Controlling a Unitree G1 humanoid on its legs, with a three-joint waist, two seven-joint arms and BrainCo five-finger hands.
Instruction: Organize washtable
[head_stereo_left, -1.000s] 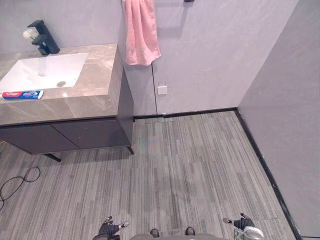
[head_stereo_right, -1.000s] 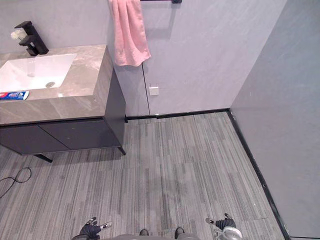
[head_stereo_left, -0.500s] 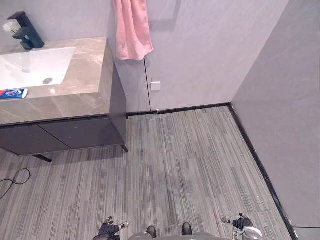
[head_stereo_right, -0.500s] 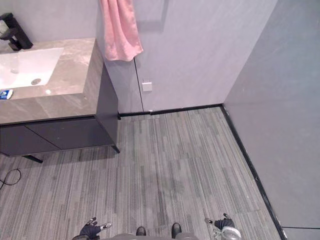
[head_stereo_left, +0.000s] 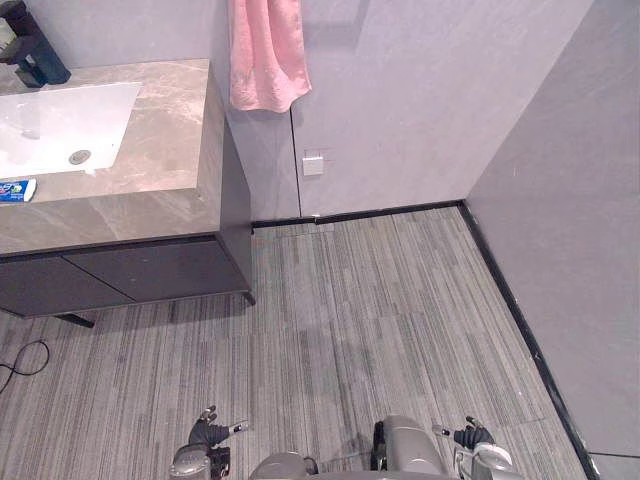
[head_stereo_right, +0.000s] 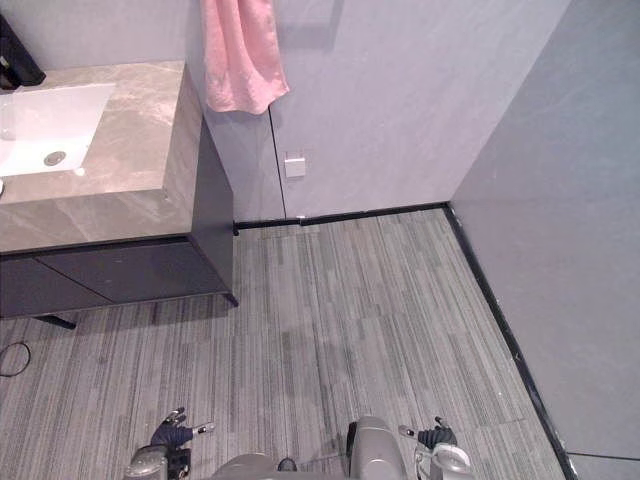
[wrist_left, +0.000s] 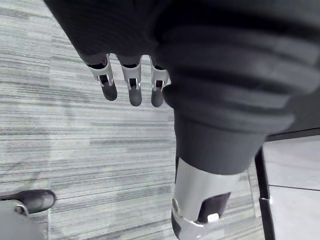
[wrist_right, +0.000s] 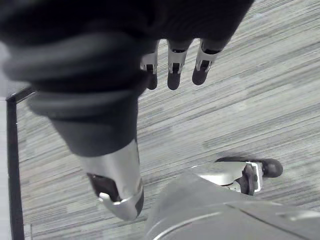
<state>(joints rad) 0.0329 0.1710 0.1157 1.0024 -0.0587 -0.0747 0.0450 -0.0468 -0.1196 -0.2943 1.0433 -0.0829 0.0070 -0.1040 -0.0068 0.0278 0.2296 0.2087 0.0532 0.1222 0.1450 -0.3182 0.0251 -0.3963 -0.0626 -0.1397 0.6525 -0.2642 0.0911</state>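
The washtable has a brown marble top over dark cabinet doors and stands at the far left against the wall. A white sink is set into it, with a black faucet behind. A toothpaste tube in red, white and blue lies on the counter in front of the sink. My left hand hangs low over the floor, far from the washtable, with relaxed fingers holding nothing. My right hand hangs likewise at the lower right, its fingers relaxed and empty.
A pink towel hangs on the back wall just right of the washtable. A white wall socket sits low on that wall. Grey striped flooring spreads between me and the washtable. A grey side wall closes the right.
The whole picture has shifted, so the camera moved: the washtable now sits further left. Both hands still hang low by my sides.
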